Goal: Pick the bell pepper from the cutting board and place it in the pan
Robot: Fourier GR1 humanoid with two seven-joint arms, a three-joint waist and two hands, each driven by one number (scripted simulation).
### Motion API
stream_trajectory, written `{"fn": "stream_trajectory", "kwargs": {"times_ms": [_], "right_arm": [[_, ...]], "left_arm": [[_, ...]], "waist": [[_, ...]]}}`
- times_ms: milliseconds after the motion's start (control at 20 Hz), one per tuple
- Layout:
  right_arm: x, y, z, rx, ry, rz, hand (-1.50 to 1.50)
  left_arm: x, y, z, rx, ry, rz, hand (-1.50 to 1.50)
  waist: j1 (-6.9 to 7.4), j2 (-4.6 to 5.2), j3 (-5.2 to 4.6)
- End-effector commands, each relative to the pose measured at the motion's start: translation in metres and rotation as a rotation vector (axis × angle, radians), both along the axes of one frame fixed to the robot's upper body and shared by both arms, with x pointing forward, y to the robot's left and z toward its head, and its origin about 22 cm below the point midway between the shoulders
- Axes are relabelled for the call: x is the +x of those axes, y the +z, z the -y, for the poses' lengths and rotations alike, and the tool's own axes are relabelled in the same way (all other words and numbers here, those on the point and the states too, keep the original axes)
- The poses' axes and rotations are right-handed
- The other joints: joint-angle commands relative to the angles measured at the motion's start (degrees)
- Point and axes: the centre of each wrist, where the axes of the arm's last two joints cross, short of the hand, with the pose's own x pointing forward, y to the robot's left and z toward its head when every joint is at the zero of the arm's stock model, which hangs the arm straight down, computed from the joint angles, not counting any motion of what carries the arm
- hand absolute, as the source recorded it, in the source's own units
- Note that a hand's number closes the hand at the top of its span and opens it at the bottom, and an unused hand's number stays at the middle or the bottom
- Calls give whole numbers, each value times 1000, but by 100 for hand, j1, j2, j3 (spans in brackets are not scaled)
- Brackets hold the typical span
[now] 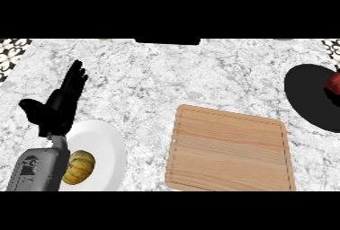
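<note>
The wooden cutting board [230, 150] lies flat on the grey-white speckled counter [192, 72], low in the head view and a little right of centre, its long grain lines running across it. Its top surface carries nothing.

Well to the right of the board and further up the counter sits the black pan [312, 96], a dark round shape cut off by the view's right edge. At that very edge, held above the pan by the right hand, shows a small red rounded thing — the bell pepper [334, 83], only a sliver of it in view, so its full shape cannot be made out.

To the left of the board, well apart from it, lies a white plate [106, 143], reaching down to the lower edge. On the plate's left part rests a small yellow-orange ribbed squash [79, 167], partly tucked against the grey forearm [36, 170] that comes up beside it.

The left hand [58, 105] stands above that forearm, left of the board and just above the plate's upper rim — its black fingers are straight and pointing up the counter, the thumb spread out to the left, holding nothing.

Only a bit of the right hand's black fingers appears in the view, at the right edge under the pepper.
</note>
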Motion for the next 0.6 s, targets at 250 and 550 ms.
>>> {"fn": "stream_trajectory", "kwargs": {"times_ms": [250,550], "right_arm": [[17,-41,-4,185,-11,-36,150],[11,-56,3,278,82,-345,-150]], "left_arm": [[6,3,2,1,-5,24,0],[8,10,13,0,-33,26,0]], "waist": [[135,80,22],[208,90,25]]}}
